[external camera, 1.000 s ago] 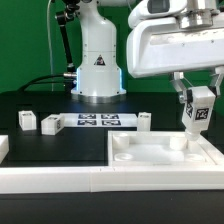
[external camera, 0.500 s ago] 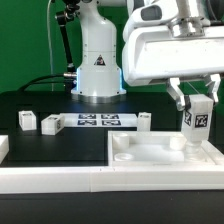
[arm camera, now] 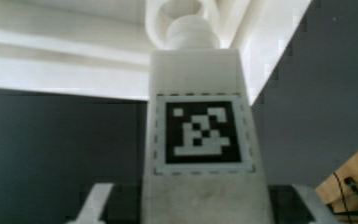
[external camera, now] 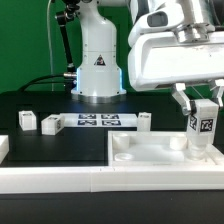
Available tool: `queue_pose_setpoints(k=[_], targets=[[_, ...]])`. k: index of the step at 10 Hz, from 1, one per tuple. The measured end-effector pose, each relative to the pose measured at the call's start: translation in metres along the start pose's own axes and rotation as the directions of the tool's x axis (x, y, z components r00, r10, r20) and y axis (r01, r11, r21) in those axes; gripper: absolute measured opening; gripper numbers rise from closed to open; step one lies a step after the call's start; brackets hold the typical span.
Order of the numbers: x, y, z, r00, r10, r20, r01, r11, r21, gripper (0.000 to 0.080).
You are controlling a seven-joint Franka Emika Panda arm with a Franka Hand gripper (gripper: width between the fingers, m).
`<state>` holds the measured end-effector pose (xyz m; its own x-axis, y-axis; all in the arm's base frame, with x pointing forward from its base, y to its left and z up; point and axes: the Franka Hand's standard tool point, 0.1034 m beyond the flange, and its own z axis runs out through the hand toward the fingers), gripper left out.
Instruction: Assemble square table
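Since a second ago the pincer (external camera: 203,104) has shifted toward the exterior view's right and come lower, carrying the leg (external camera: 205,124) with it. Its jaws stand partly apart, clamped on the leg's upper end with one finger on each side. The leg hangs upright, its black-and-white tag facing the exterior camera. In the wrist view the leg runs up the middle of the picture with the tag toward the lens. The leg's lower end sits over the near corner of the top (external camera: 150,152) on the exterior view's right, at the low socket there; whether it touches cannot be told. The top lies flat on the black bench (external camera: 40,148), rim upward. Just behind the top's far edge stands a loose leg (external camera: 143,122). Beyond that, toward the exterior view's left of the top, lies the marker board (external camera: 95,121), then two more legs (external camera: 50,123) (external camera: 25,120). A long white rail (external camera: 60,178) runs along the top's near edge. The arm's base (external camera: 98,70) stands well behind the top.
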<state>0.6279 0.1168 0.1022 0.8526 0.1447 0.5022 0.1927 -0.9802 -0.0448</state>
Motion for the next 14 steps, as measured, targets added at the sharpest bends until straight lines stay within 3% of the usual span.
queue_pose_setpoints(k=[7,14], targets=[[0.002,0.003,0.001,0.998,-0.039,-0.055,0.038,0.999,-0.013,0.0291],[-0.022,0.002,0.004,0.999,-0.045,-0.026,0.044,0.999,-0.012,0.0291]])
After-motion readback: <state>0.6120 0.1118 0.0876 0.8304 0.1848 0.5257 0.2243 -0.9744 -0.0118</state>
